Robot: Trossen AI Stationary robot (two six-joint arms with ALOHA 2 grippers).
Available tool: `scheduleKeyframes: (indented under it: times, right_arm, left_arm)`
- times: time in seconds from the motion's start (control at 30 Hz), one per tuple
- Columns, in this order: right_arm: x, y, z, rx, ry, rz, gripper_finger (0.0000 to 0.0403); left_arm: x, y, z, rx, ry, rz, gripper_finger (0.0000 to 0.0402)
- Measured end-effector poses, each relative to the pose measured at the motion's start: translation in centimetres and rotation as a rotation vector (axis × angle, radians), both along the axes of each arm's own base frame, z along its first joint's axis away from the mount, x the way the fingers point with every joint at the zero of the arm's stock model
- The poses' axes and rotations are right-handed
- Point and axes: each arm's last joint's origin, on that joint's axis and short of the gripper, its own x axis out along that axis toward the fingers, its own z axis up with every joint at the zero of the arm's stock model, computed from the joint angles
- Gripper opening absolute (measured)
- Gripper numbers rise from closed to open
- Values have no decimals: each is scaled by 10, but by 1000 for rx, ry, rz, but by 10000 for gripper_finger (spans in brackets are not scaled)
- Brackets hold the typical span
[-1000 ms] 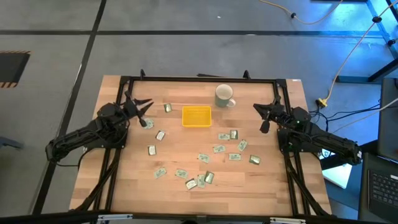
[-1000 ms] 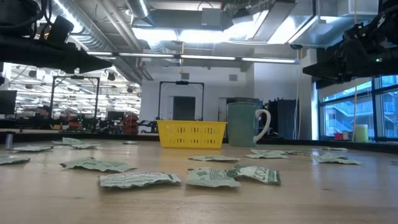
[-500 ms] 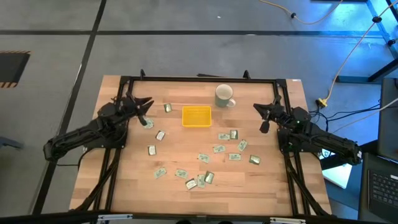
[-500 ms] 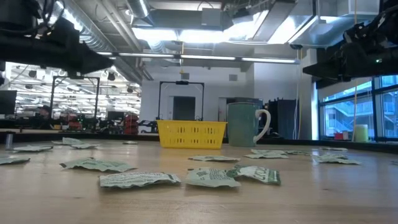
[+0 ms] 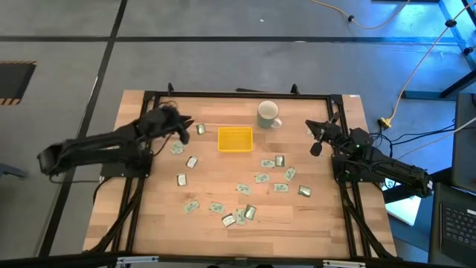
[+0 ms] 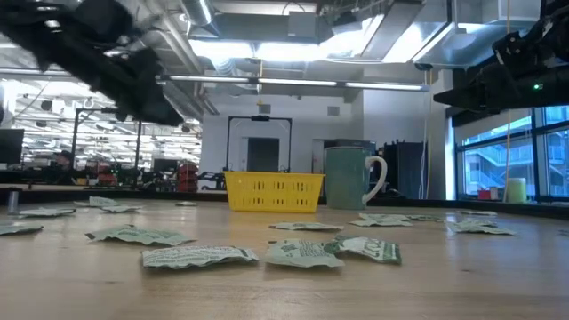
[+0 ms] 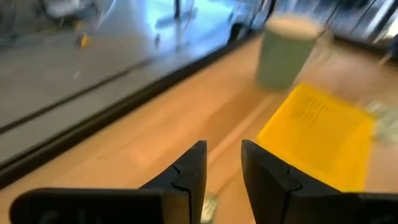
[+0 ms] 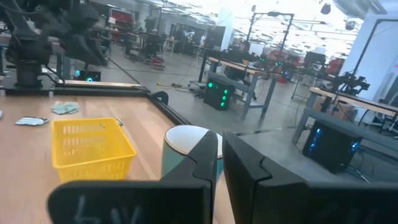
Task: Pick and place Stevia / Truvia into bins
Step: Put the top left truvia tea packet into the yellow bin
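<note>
Several pale green and white Stevia sachets [image 5: 262,178] lie flat across the wooden table [image 5: 156,216]; in the low view they lie close by [image 6: 197,256]. The yellow bin [image 5: 235,138] stands at the far middle [image 6: 273,191]. My left gripper [image 5: 186,126] hovers open above the table, left of the bin [image 7: 317,137], beside one sachet [image 5: 201,129]. Another sachet [image 7: 208,208] shows just below its fingers [image 7: 224,158]. My right gripper [image 5: 315,138] waits at the far right, raised, its fingers [image 8: 221,152] nearly together with nothing between them.
A pale green mug [image 5: 268,114] stands just right of the bin, behind it [image 6: 351,176]. A black frame [image 5: 238,94] runs along the table's far edge and sides. Bare wood lies along the near edge.
My left gripper has swung down and toward the table's right, closer to the yellow bin, rolling as it went; it now shows blurred. The sachets, the bin and my right arm have stayed put.
</note>
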Motion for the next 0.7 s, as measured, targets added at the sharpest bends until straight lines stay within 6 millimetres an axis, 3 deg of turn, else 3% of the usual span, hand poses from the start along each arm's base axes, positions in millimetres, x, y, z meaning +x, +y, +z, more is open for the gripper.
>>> scheduleKeyframes:
  times: [0.27, 0.5, 0.7]
  right_arm:
    - [0, 0, 0, 1, 1, 0, 30]
    - [0, 0, 0, 1, 2, 1, 30]
    - [0, 0, 0, 4, 1, 2, 30]
  left_arm:
    - [39, 30, -10, -143, 329, 11, 93]
    - [68, 47, -32, -226, 447, -20, 91]
    - [85, 59, -39, -267, 499, -9, 90]
